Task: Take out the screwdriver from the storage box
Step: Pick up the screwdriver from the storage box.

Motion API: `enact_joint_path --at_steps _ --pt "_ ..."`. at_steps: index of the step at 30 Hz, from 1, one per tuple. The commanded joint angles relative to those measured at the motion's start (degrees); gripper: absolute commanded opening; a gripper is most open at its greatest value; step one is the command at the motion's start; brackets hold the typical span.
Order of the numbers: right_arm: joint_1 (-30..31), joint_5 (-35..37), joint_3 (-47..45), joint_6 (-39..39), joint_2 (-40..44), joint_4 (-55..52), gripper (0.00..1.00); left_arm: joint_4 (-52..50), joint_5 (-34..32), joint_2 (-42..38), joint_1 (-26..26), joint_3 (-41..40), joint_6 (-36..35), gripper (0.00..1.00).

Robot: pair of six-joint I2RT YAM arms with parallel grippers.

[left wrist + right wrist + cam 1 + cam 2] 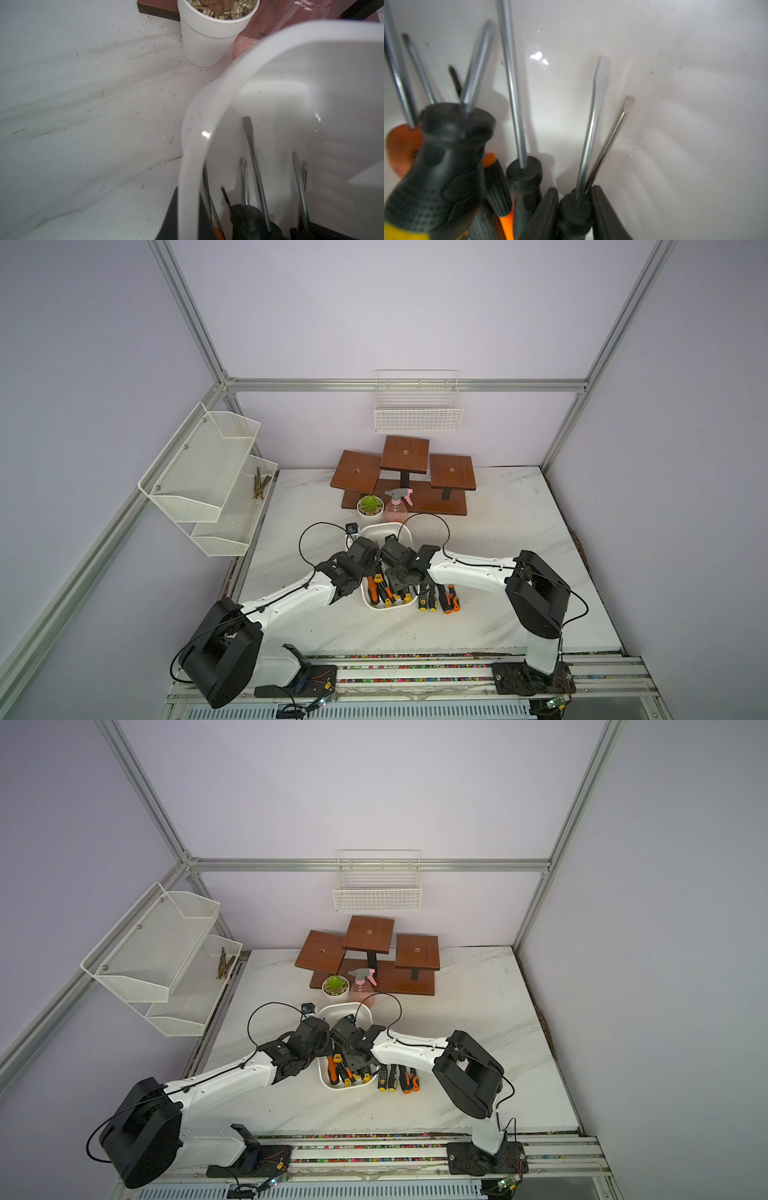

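The white storage box (386,525) (345,1005) lies mid-table between both arms, holding several black-and-orange screwdrivers (380,591). My left gripper (188,197) (365,568) is shut on the box's rim (259,47), with one finger outside the wall and one inside. In the right wrist view, my right gripper (574,193) (397,585) reaches into the box. It is closing on the black handle of a flat-blade screwdriver (588,133), with one finger on each side of that handle. A thinner shaft (614,128) lies just beside that screwdriver's. A bulky black-and-yellow handle (446,155) looks blurred.
Several screwdrivers (438,597) (397,1079) lie side by side on the marble top, right of the box. Behind the box stand a potted plant (370,506), a pink spray bottle (397,506) and a wooden tiered stand (405,477). Wire baskets (417,406) and mesh shelves (212,477) hang on the walls.
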State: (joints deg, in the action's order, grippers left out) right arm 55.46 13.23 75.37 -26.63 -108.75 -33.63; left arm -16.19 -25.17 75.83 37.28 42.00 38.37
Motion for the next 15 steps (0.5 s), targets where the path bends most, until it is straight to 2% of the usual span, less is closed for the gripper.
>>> enact_joint_path --at_steps 1,6,11,15 --pt "-0.53 -0.57 -1.77 0.19 0.30 -1.68 0.22 1.00 -2.96 -1.83 -0.10 -0.01 -1.14 0.00" --pt "-0.62 -1.82 -2.61 -0.84 3.35 0.42 0.09 0.81 -3.29 -1.78 -0.10 0.08 -1.12 0.00" --pt "-0.88 -4.59 -4.04 -2.84 7.35 3.64 0.00 0.46 -3.48 -1.57 -0.10 0.25 -1.15 0.00" --pt "-1.47 -7.38 -4.51 -3.94 9.64 5.39 0.00 0.23 -3.57 -1.14 -0.10 0.73 -1.18 0.00"
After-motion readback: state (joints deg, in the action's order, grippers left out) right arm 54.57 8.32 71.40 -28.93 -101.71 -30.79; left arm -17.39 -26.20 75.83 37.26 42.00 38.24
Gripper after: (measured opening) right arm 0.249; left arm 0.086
